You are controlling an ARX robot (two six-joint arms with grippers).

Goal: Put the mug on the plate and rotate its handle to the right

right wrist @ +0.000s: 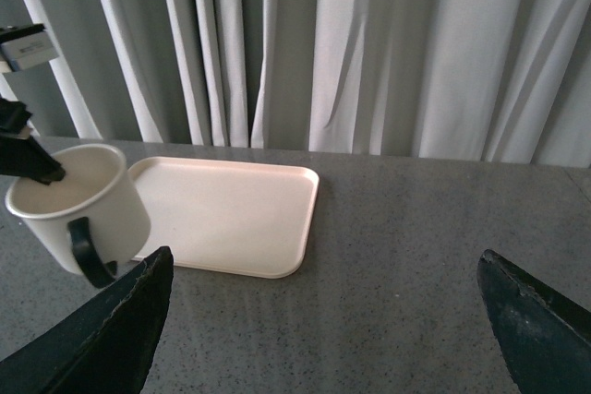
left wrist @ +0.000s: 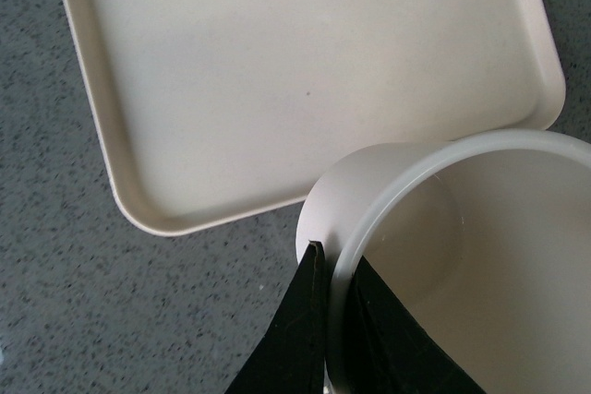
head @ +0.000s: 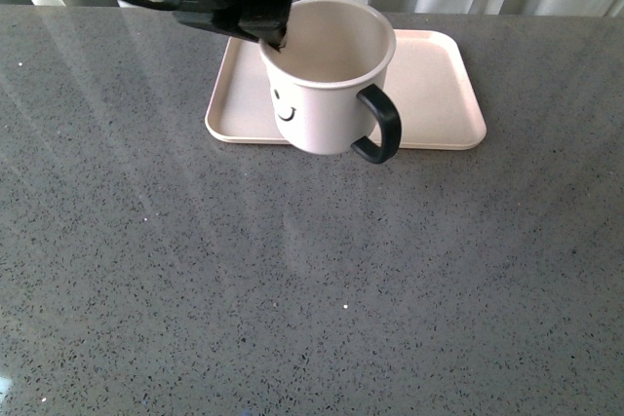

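The white mug [head: 327,85] with its black smiley print hangs in the air over the near edge of the pale pinkish-beige plate [head: 439,94]. Its black handle [head: 380,126] points to the right and toward me. My left gripper [head: 273,36] is shut on the mug's rim at its left side, one finger inside and one outside, as the left wrist view shows [left wrist: 334,269]. In that view the mug [left wrist: 462,256] overhangs the plate's [left wrist: 277,80] corner. My right gripper [right wrist: 323,274] is open, well to the right of the plate [right wrist: 231,214] and the mug [right wrist: 78,209].
A grey speckled countertop [head: 292,289] spreads in front of the plate. Pale curtains [right wrist: 369,43] hang behind the table's far edge.
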